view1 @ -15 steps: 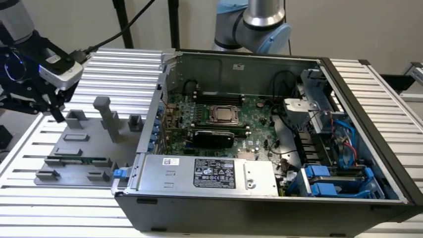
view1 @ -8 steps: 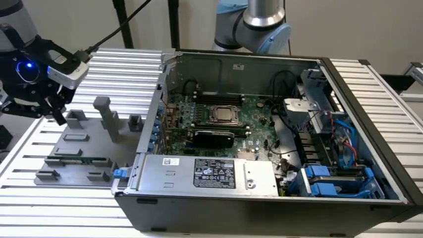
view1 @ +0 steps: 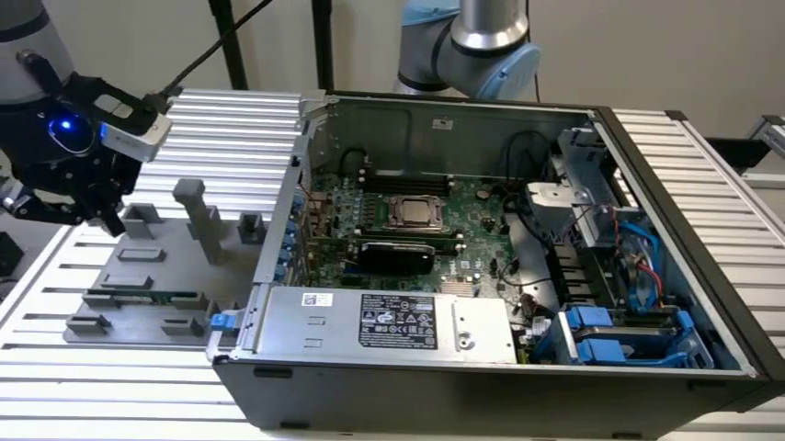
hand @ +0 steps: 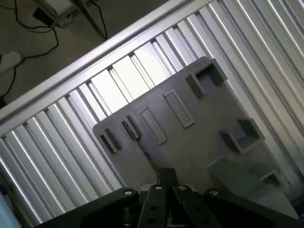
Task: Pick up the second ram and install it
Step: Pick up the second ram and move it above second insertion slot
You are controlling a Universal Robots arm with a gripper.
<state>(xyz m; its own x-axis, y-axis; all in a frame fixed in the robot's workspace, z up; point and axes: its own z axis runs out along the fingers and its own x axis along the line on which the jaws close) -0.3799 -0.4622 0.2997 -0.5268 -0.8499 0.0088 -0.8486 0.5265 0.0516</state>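
The gripper (view1: 84,213) hung over the far end of the grey holder plate (view1: 172,273); it was pressed together. The second ram (view1: 142,297) stood on its long edge in its cradle at the plate's near end, well apart from the gripper and untouched, so by my reading the step in hand was the approach to the pick.

To do that step well, the gripper would need to travel along the plate towards the stick, clearing the tall upright post (view1: 197,219) and the low blocks (view1: 138,223) between; it should close squarely on the stick's two flat faces from above, near the middle, so the board stays level; too hard a grip would risk the small chips; a skewed grip could let so thin a board twist or slip.

The ram was a long, thin green strip, hard and probably brittle; the plate looked like matt grey plastic, with shallow rectangular slots (hand: 179,109) and boxy pockets (hand: 242,135); the table (view1: 233,119) was ribbed, shiny aluminium; the open computer case (view1: 491,372) was dark sheet metal, holding the large green main board (view1: 472,197) on the exterior view's right.
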